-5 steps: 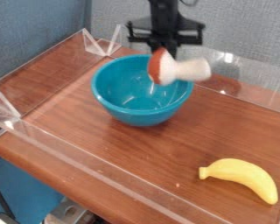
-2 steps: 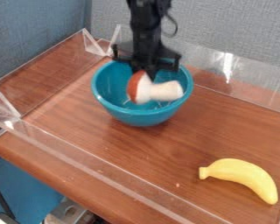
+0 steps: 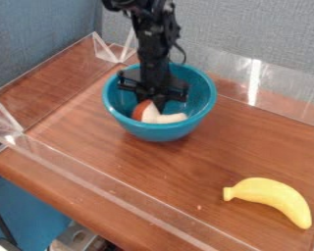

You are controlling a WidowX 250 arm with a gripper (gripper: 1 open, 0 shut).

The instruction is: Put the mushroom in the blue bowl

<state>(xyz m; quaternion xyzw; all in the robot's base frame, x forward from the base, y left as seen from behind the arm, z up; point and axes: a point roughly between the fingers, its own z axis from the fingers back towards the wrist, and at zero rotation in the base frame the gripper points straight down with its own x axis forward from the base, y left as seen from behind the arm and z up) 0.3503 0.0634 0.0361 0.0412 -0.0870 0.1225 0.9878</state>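
Observation:
The blue bowl (image 3: 121,110) stands on the wooden table, left of the middle. The mushroom (image 3: 160,114) lies inside it on the bottom, red-orange cap to the left and pale stem to the right. My gripper (image 3: 154,96) points almost straight down into the bowl, directly above the mushroom. Its dark fingers (image 3: 133,88) stand a little apart and the mushroom rests below them, so the gripper looks open. Whether a fingertip still touches the cap is hidden.
A yellow banana (image 3: 270,201) lies near the front right corner of the table. Low clear acrylic walls (image 3: 68,157) run around the table top. A blue-grey backdrop rises behind it.
My gripper came down and to the left with the mushroom, from above the bowl's right rim into the bowl. The mushroom now lies on the bowl's bottom and the fingers have parted.

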